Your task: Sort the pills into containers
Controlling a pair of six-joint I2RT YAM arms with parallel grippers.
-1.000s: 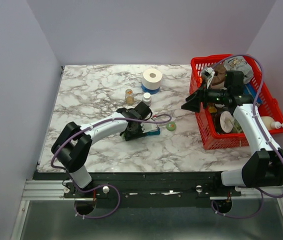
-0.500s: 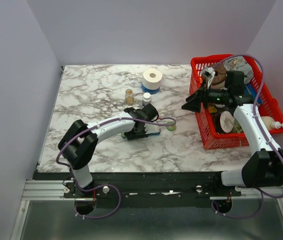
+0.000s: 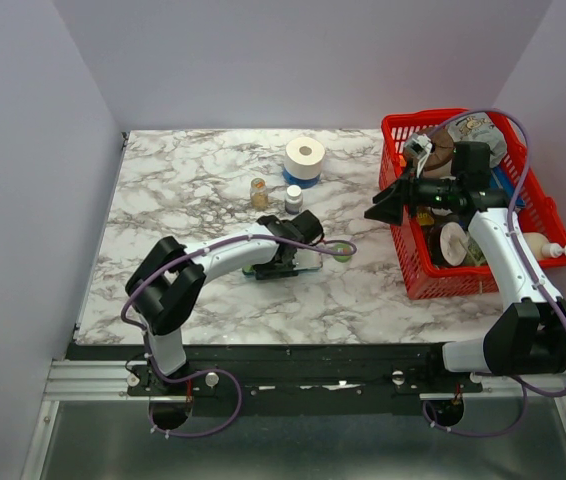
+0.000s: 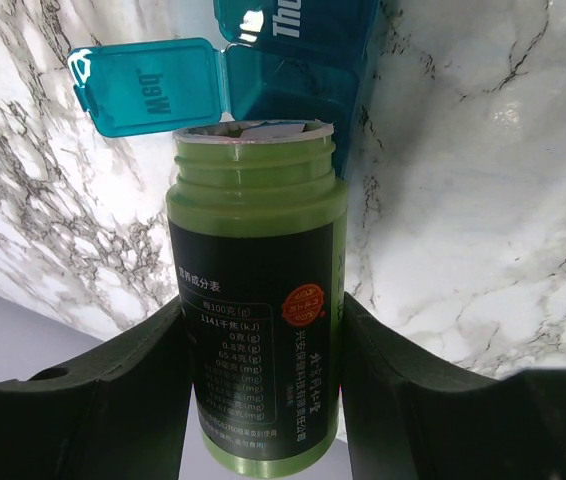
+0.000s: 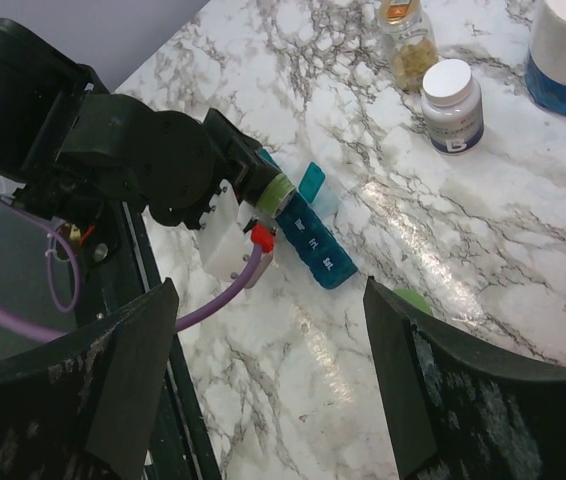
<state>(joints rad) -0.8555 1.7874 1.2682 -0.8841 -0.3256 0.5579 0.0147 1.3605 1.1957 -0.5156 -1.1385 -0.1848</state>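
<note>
Teal-blue pill organizer (image 4: 283, 80) with white lettering; green bottle (image 4: 256, 300) bearing a black label with red-gold seal; white worktop (image 3: 193, 180) veined grey-black like marble; red mesh basket (image 3: 438, 282); white roll (image 3: 305, 153).

Marble-pattern table (image 3: 183, 190), white with grey veins. Paper roll (image 3: 305, 156) upright at 12 o'clock, sitting on a blue base (image 3: 303, 181). Amber bottle (image 3: 259, 192) at 11 o'clock of centre, with a white bottle (image 3: 294, 197) near it on its 3 o'clock side, apart. Teal pill organizer (image 5: 315, 245) flat near centre, one lid flipped open. Green cap (image 3: 342, 253) just off its 3 o'clock end. Red basket (image 3: 418, 275) fills the 2–3 o'clock edge; small white bottles (image 3: 553, 248) beside its 3 o'clock wall.
</note>
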